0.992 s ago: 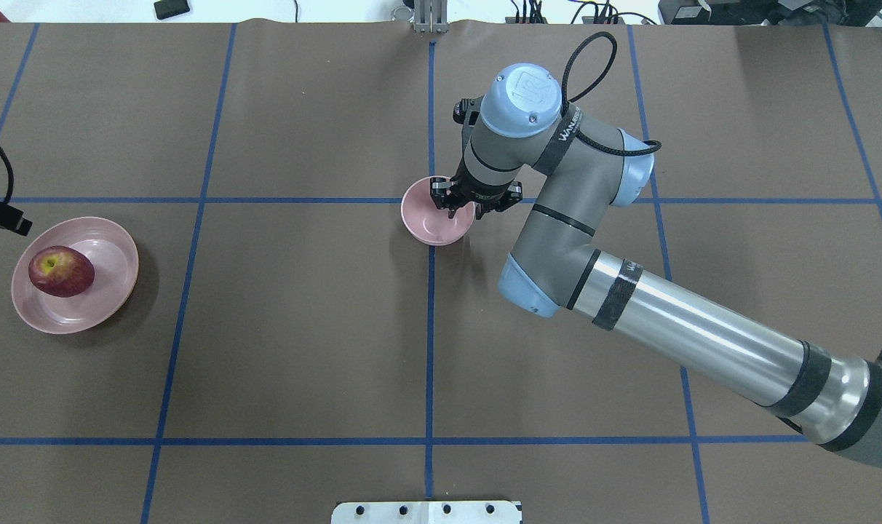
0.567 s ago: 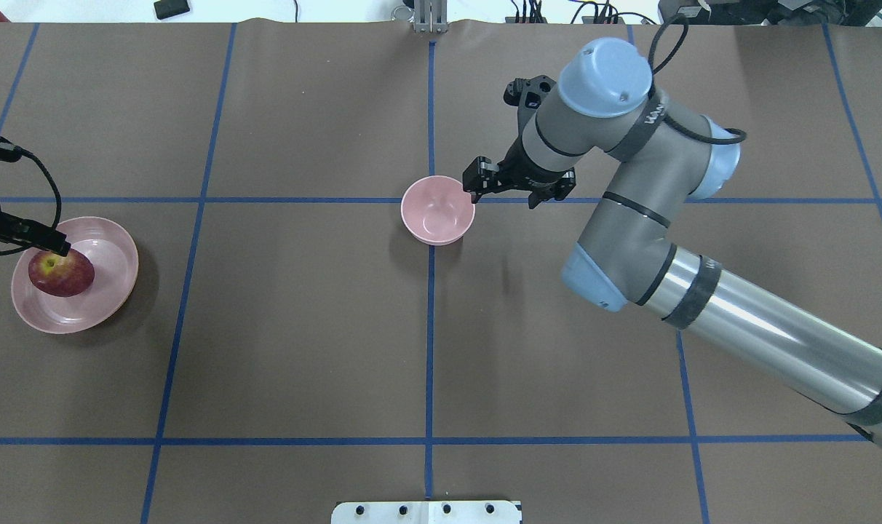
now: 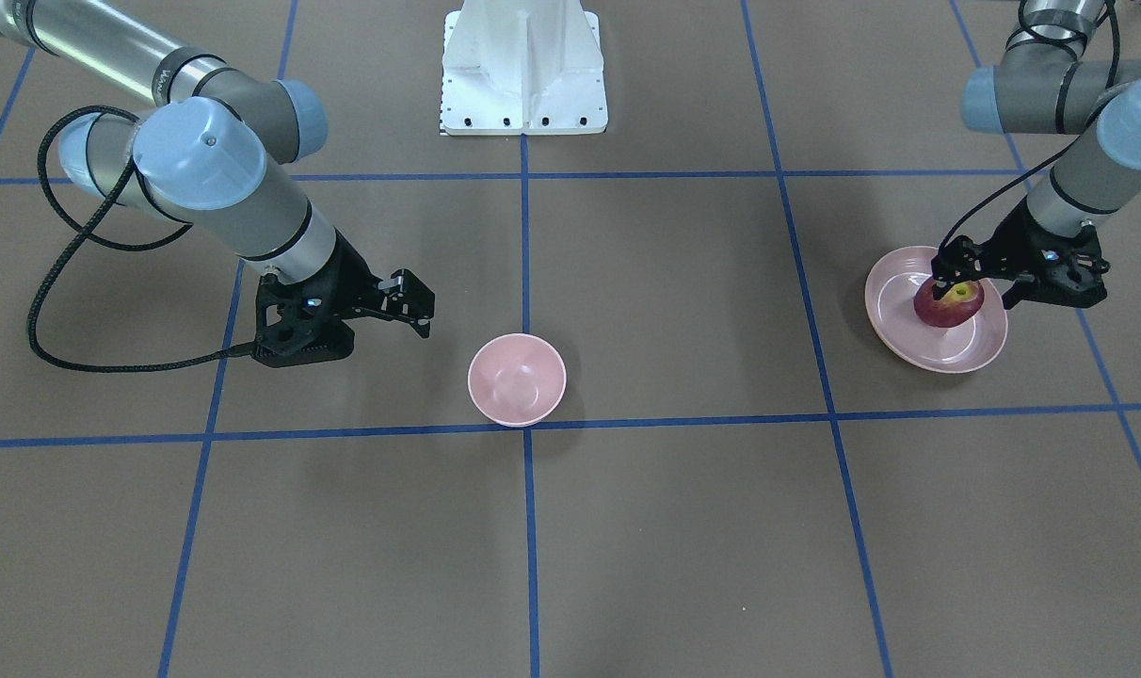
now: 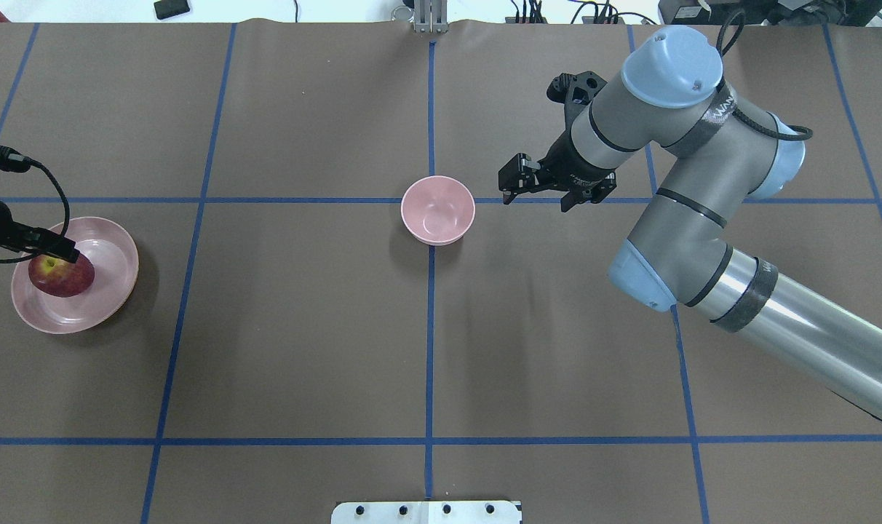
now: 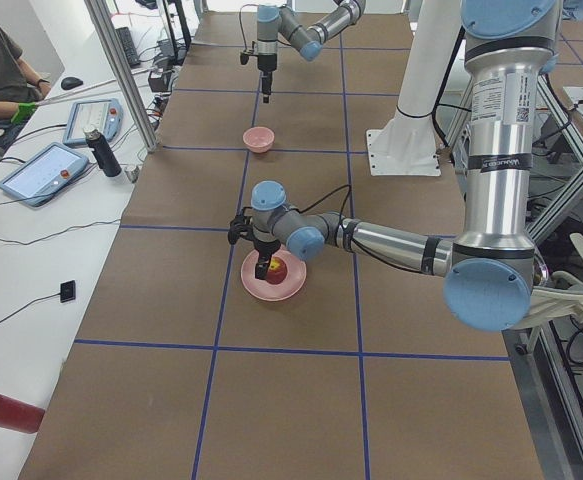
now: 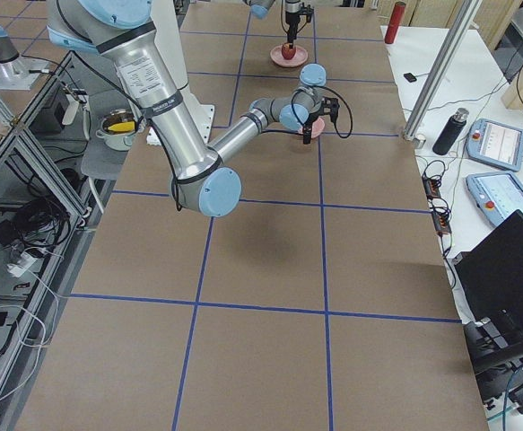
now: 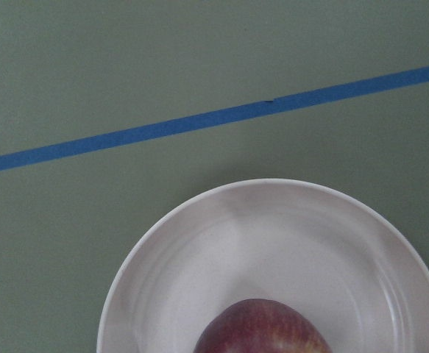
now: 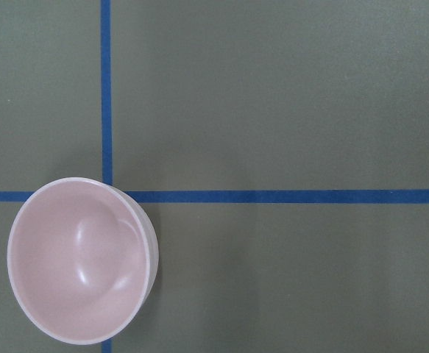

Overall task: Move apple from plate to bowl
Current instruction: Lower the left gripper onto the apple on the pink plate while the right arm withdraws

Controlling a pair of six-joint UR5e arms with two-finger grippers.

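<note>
Dark red round apple [image 3: 947, 309] with a yellow-green patch at its stem lies on the wide, shallow pale-pink plate [image 3: 947, 356], directly under the left gripper [image 3: 973, 290]. That gripper hangs just above the fruit with its black fingers [image 3: 940, 275] spread wide. One fingertip is over the stem patch and the other is past the apple's outer side, and neither visibly touches the skin, so it has hold of nothing. In the left wrist view only the apple's top shows at the lower edge, against the plate's pale floor. The small, deep pale-pink bowl [image 4: 438, 210] stands well apart from those fingers, at a crossing of the blue tape lines [image 4: 430, 327] that grid the brown table cover [image 4: 303, 327]. Between the left fingers and the bowl lie only that cover and one tape line. The right gripper [image 4: 534, 200] is near the bowl but apart from it, on the side away from the plate. Its jaws are parted and grip nothing, and its wrist view shows the bowl at the lower left. A white base plate [image 3: 523, 66] sits at the robot's edge of the table, well behind both sets of fingers. On the white side bench beyond the table are two tablets [image 5: 41, 172], a dark bottle [image 5: 104, 155] and a red cylinder [image 5: 1, 410].
</note>
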